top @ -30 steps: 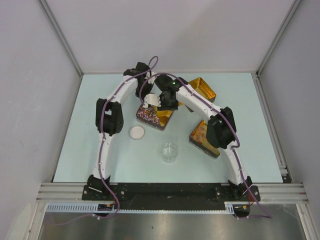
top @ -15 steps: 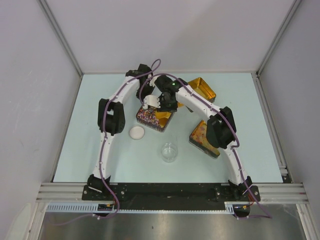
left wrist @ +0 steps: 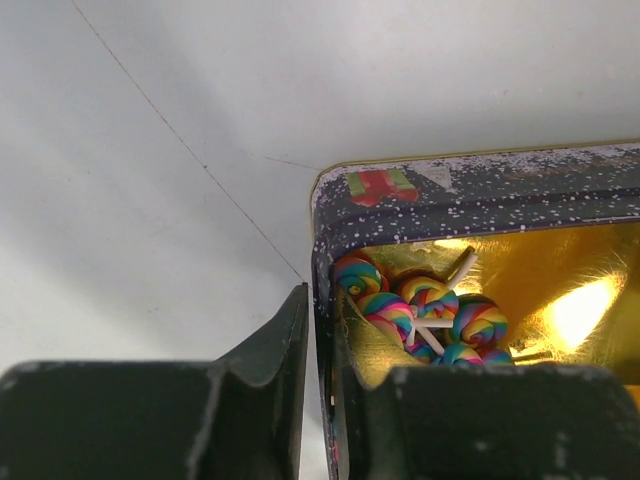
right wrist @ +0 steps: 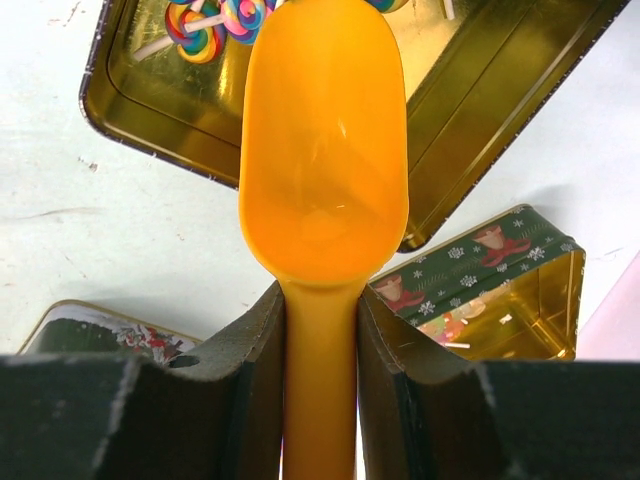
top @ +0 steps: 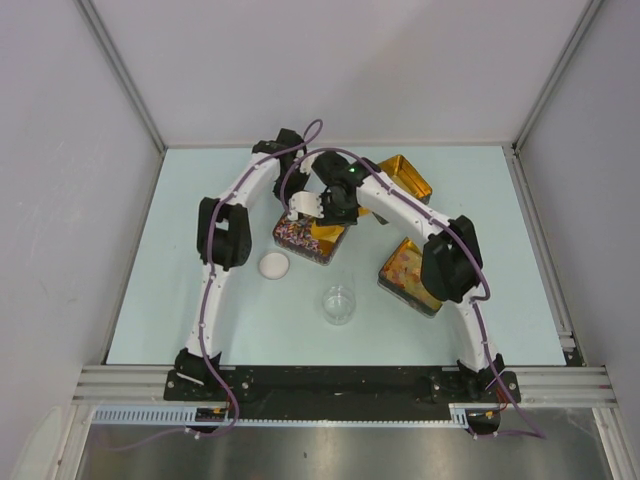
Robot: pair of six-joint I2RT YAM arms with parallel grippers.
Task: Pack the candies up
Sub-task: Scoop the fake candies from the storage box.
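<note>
The candies (top: 296,234) are a multicoloured heap at the left end of a dark-walled gold tin (top: 326,252) at mid table. Close up they are small rainbow swirls on white sticks (left wrist: 430,302), also at the top of the right wrist view (right wrist: 203,24). My left gripper (left wrist: 322,312) is slightly open around that tin's wall (left wrist: 450,190); from above it (top: 300,207) sits at the tin's far edge. My right gripper (right wrist: 320,300) is shut on the handle of the orange scoop (right wrist: 322,150). The scoop's bowl is empty and hangs over the tin's gold floor (right wrist: 160,95).
A second open tin with green Christmas sides (right wrist: 480,290) stands at the back right (top: 402,178). A third tin (top: 405,272) lies under my right forearm. A white round lid (top: 273,265) and a clear cup (top: 339,303) stand in front.
Both arms have shifted slightly, the right elbow a little to the right. The left gripper has opened slightly, the right grip is unchanged and the tin has stayed where it was.
</note>
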